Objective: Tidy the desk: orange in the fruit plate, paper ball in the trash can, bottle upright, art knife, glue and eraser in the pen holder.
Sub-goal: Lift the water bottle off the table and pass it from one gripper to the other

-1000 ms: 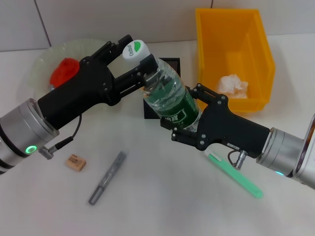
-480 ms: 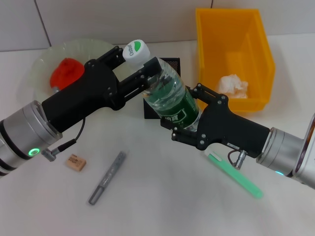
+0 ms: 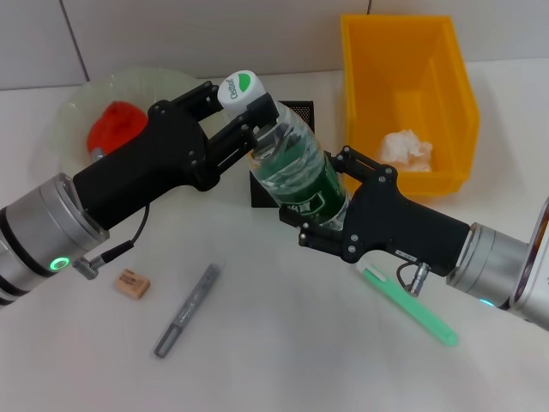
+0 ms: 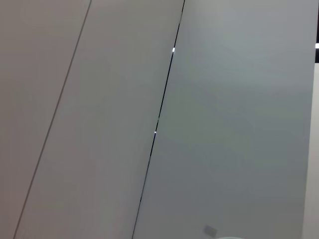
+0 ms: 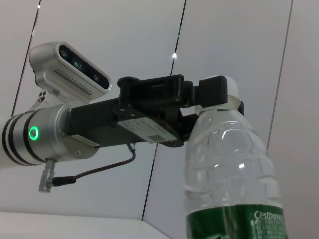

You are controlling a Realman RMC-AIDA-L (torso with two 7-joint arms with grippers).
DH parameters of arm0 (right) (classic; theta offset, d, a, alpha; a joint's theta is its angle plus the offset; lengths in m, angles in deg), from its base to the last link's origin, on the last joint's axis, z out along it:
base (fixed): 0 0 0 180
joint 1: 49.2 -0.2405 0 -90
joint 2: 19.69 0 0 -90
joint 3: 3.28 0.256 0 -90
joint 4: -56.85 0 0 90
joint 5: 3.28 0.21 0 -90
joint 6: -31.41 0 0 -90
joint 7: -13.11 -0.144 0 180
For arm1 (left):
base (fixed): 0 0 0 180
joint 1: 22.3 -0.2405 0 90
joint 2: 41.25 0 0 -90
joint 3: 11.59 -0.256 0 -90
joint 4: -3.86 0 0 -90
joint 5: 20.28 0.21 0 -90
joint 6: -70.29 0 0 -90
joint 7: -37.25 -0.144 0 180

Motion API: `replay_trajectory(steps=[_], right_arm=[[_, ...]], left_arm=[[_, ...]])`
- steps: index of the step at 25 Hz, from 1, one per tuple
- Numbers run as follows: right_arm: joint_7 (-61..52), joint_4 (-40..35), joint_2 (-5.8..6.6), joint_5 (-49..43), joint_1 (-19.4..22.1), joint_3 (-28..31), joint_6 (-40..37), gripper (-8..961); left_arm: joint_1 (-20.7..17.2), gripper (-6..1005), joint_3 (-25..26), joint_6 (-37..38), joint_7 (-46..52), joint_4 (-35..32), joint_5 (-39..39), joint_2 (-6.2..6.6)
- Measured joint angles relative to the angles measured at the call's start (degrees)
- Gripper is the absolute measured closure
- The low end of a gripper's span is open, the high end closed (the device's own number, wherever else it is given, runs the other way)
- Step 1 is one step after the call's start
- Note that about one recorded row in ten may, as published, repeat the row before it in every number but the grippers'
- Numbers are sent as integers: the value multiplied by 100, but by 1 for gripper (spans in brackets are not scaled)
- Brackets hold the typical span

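The clear bottle, with a green label and a white and green cap, hangs tilted above the desk. My right gripper is shut around its labelled body. My left gripper is closing on its cap. The right wrist view shows the bottle and the left gripper at the cap. The orange lies in the fruit plate. A paper ball sits in the yellow trash can. The eraser, grey art knife and green glue lie on the desk.
The black mesh pen holder stands behind the bottle, mostly hidden by it. The white desk runs to a tiled wall at the back. The left wrist view shows only that wall.
My left gripper closed further, and the bottle's top swung slightly right. The right gripper held still.
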Motion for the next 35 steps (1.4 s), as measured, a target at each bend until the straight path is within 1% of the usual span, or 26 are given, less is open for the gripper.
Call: replay_trajectory(steps=[7, 18, 35], right_arm=[[0, 0, 0, -3, -7, 6, 7, 184], [-4, -2, 0, -3, -19, 17, 2, 185], [-80, 9, 0, -2, -138, -1, 303, 187]], left_arm=[[21, 565, -66, 1, -121, -11, -10, 0], [64, 565, -145, -14, -193, -10, -130, -1], [85, 565, -143, -28, -206, -76, -155, 0]])
